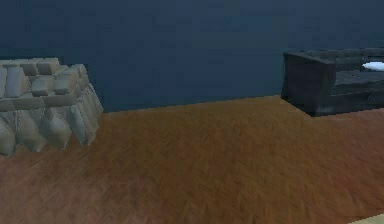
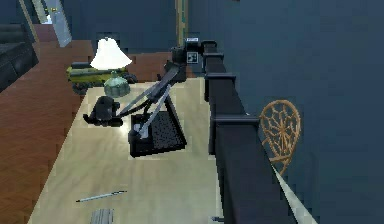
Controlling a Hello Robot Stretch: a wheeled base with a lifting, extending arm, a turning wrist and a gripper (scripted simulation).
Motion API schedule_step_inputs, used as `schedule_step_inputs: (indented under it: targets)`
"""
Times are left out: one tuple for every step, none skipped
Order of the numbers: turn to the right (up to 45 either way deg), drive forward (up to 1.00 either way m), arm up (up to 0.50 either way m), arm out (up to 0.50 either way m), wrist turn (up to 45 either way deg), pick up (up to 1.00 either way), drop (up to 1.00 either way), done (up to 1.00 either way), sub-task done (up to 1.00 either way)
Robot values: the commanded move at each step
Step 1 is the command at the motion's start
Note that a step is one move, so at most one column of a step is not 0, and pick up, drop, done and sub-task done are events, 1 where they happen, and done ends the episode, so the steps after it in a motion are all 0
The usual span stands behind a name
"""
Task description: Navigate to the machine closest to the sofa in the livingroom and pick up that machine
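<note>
On the light wooden table lies a dark flat machine, shaped like a laptop. My arm runs up the table's right side as a dark bar to two white squares. From there the gripper reaches down and left, its thin fingers ending at the dark machine. I cannot tell whether it holds anything. A dark sofa with a pale cushion stands at the forward view's right.
A white-shaded lamp and a dark rounded object stand on the table left of the machine. A pen lies near its front. A wicker chair stands to the right. A pale sofa sits left on bare wooden floor.
</note>
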Motion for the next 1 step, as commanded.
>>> schedule_step_inputs:
  targets:
    - [0.0, 0.0, 0.0, 0.0, 45.0, 0.0, 0.0, 0.0, 0.0]
